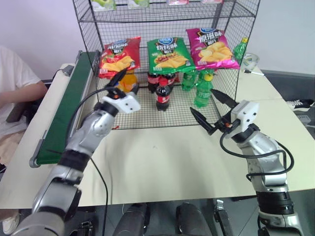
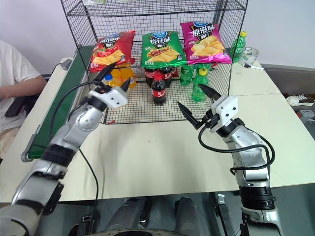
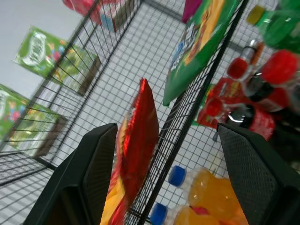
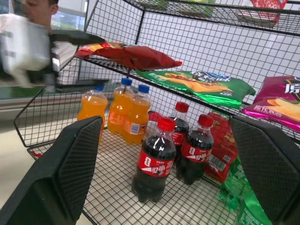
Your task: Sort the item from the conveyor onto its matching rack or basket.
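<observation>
From the left eye view, the red chip bag (image 1: 119, 56) lay on the rack (image 1: 167, 29) tier at upper left, beside the green bag (image 1: 170, 54); the left gripper (image 1: 119, 80) hung just below it, jaws apart; the right gripper (image 1: 209, 109) at centre right, jaws apart; from the left wrist view, the bag sat edge-on between spread fingers (image 3: 96, 168).

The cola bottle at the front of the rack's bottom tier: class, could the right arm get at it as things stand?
Probably yes. The cola bottle stands at the rack's open front, and the right tool, fingers open, sits just to its right with only bare mesh floor between.

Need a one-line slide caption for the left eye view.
Open left gripper before the red chip bag lying on the wire rack shelf.
</observation>
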Controlling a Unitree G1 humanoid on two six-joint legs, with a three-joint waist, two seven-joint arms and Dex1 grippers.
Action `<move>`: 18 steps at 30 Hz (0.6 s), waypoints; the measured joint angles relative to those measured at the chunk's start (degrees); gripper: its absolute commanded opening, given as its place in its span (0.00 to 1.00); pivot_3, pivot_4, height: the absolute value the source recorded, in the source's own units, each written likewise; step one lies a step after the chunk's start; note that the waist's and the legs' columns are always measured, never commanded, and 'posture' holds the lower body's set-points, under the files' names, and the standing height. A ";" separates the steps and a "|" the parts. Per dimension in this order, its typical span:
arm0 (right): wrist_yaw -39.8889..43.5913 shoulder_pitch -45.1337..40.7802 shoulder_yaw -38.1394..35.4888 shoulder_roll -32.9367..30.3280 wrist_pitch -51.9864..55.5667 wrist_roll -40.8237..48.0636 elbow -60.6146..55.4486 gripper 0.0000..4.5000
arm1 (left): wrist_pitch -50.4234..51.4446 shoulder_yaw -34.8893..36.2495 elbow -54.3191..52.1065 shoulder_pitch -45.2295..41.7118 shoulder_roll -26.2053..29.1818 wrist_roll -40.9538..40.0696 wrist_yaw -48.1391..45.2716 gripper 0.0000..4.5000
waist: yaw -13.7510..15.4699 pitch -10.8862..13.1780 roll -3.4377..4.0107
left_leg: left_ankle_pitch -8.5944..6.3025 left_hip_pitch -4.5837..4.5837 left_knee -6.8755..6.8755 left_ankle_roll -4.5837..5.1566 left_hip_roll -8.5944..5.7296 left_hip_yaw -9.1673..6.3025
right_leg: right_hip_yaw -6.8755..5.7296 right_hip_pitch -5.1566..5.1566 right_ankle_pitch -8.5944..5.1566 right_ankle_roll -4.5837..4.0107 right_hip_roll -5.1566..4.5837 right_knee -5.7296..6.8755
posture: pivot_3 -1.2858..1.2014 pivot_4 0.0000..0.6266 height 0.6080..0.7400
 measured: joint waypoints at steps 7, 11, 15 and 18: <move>2.10 0.47 -1.21 -1.76 -0.28 0.27 1.57 1.00 | 23.46 12.52 -21.72 20.59 1.09 -46.28 -25.25 0.79 | 0.17 -0.05 0.14 | -0.10 0.10 0.04 0.16 0.02 0.00 | 0.07 0.16 -0.01 -0.03 -0.16 -0.06 | 0.52 0.24 1.00; 4.81 1.54 -3.02 -4.59 -0.32 1.64 2.29 1.00 | 39.90 19.15 -24.93 27.32 6.05 -60.45 -31.62 0.79 | 0.15 -0.03 0.11 | -0.10 0.10 0.04 0.16 0.03 -0.03 | 0.06 0.17 -0.01 -0.04 -0.13 -0.07 | 0.52 0.24 1.00; 11.26 7.65 -7.79 -10.57 2.16 7.20 1.99 1.00 | 46.02 29.95 -26.73 31.57 13.21 -66.02 -36.46 0.79 | 0.49 -0.03 0.11 | -0.12 0.10 0.03 0.19 0.03 -0.03 | 0.05 0.23 -0.02 -0.05 -0.15 -0.17 | 0.52 0.24 1.00; 16.16 12.26 -10.70 -14.06 5.15 11.34 1.88 1.00 | 45.95 34.55 -27.40 33.80 15.50 -66.41 -40.05 0.79 | 0.48 -0.03 0.13 | -0.17 0.35 0.01 0.26 0.04 0.02 | 0.06 0.48 -0.11 -0.21 -0.22 -0.21 | 0.52 0.24 1.00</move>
